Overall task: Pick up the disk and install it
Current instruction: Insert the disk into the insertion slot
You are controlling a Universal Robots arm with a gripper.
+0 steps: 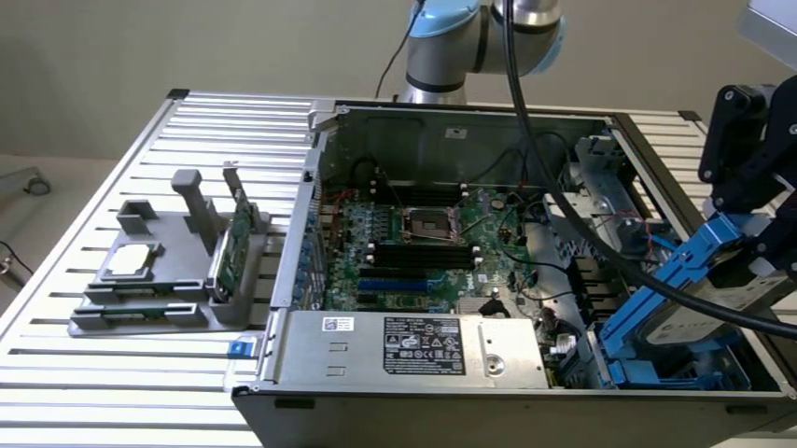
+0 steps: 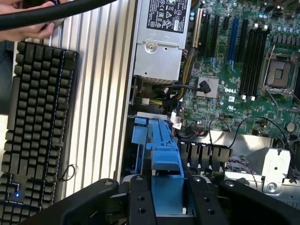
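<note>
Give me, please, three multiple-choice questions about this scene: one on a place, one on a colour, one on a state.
1. Where is the disk? A on the table; B in the jaws, over the computer case; C on the keyboard.
2. Its carrier rails are: A red; B blue; C green.
3. The computer case is: A open; B closed; C upside down.
Key: 1 B, the jaws grip it over the case; 2 B, bright blue plastic; 3 A, the motherboard shows.

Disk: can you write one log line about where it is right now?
gripper: shut on disk | disk: tilted, over open computer case, exterior view's right | install: not yet seated
</note>
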